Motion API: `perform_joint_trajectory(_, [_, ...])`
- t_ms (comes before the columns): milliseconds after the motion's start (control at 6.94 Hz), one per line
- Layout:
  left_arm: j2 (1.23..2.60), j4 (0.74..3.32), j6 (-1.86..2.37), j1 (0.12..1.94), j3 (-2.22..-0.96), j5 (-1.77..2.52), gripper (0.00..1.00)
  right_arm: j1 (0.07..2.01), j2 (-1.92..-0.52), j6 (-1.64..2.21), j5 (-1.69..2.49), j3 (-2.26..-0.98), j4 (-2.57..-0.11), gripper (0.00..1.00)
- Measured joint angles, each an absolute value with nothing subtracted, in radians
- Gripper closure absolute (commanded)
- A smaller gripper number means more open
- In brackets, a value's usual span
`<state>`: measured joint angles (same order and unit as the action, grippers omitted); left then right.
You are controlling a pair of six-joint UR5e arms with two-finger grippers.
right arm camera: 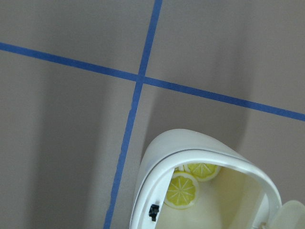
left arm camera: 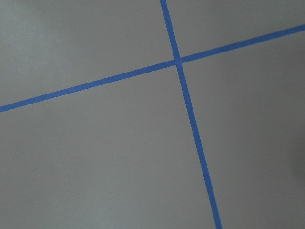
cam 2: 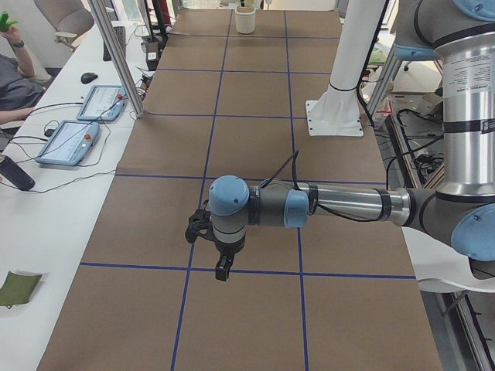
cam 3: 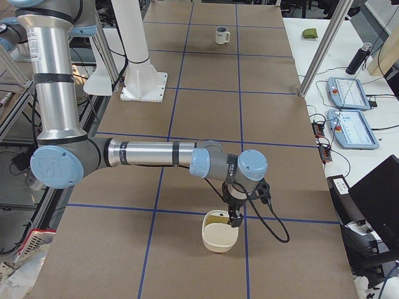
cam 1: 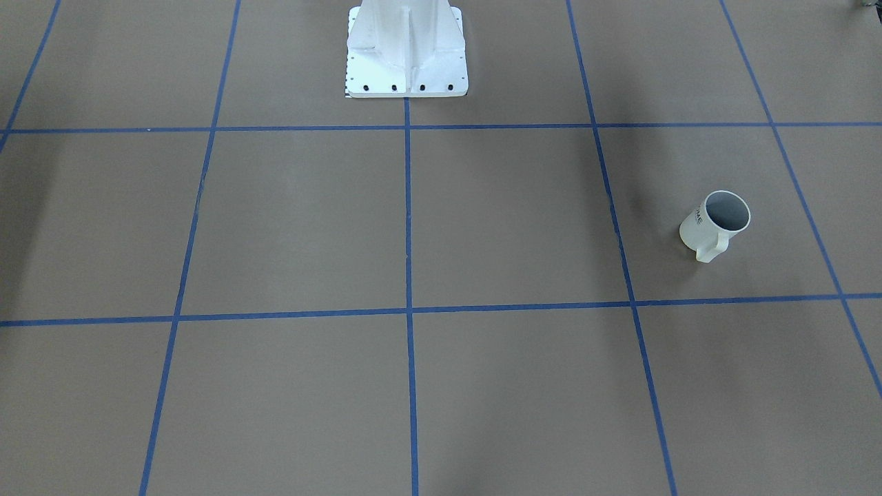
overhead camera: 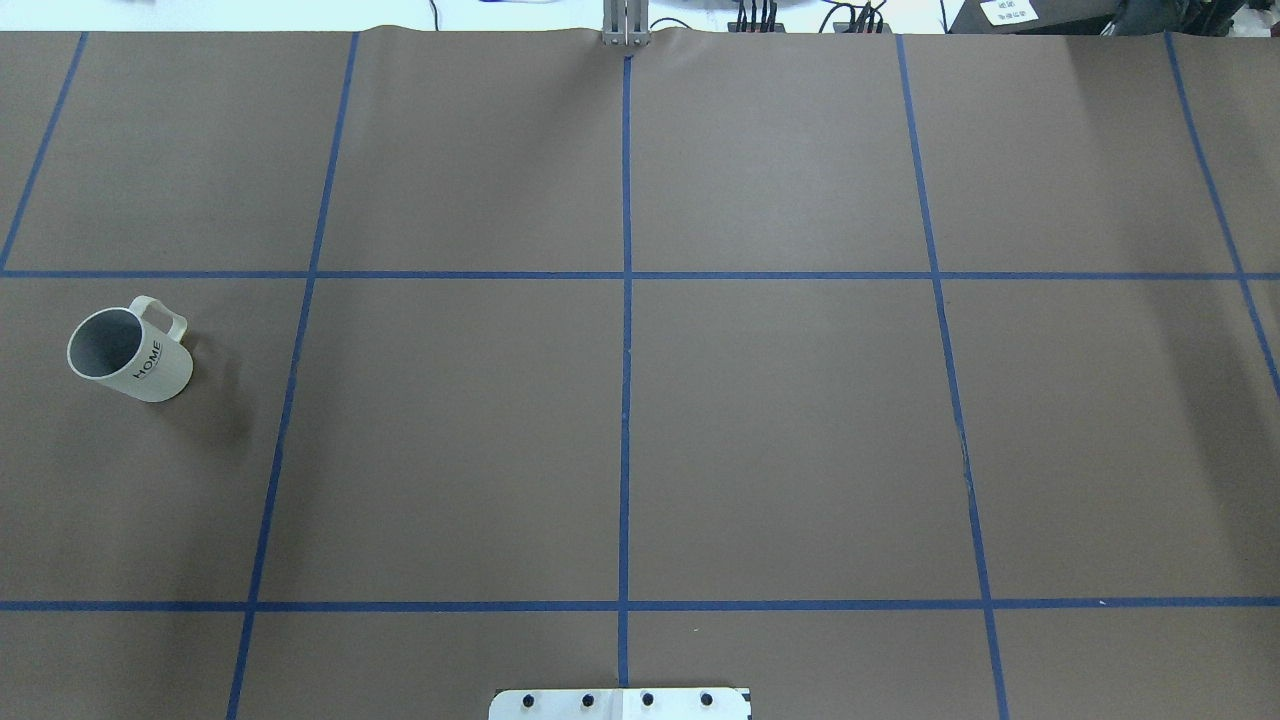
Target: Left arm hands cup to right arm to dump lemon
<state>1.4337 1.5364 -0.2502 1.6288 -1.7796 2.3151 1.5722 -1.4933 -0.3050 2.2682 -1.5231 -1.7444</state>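
Note:
The cup (overhead camera: 130, 352), a white mug with black "HOME" lettering, stands upright on the robot's left side of the table, also seen as the cup (cam 1: 714, 224) and far off as the cup (cam 3: 221, 35). Its inside looks grey, and the lemon shows inside the cream bowl. My left gripper (cam 2: 222, 270) hangs above the table near the left end, showing only in the exterior left view, so I cannot tell its state. My right gripper (cam 3: 234, 219) hovers at the rim of a cream bowl (cam 3: 219, 235); I cannot tell whether it is open or shut.
The cream bowl (right arm camera: 209, 191) holds yellow citrus slices (right arm camera: 181, 191). The white robot base (cam 1: 406, 52) stands mid-table on the robot's side. Blue tape lines grid the brown surface. Tablets (cam 2: 69, 143) and a person's arm are on the side bench.

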Motion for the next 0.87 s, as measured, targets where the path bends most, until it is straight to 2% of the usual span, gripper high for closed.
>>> perform_joint_trajectory(865, [1.43,1.54,-0.259,1.647,-1.785,2.362,0.0,1.57,-1.541,-0.244,2.266,-1.605,-1.743,0.0])
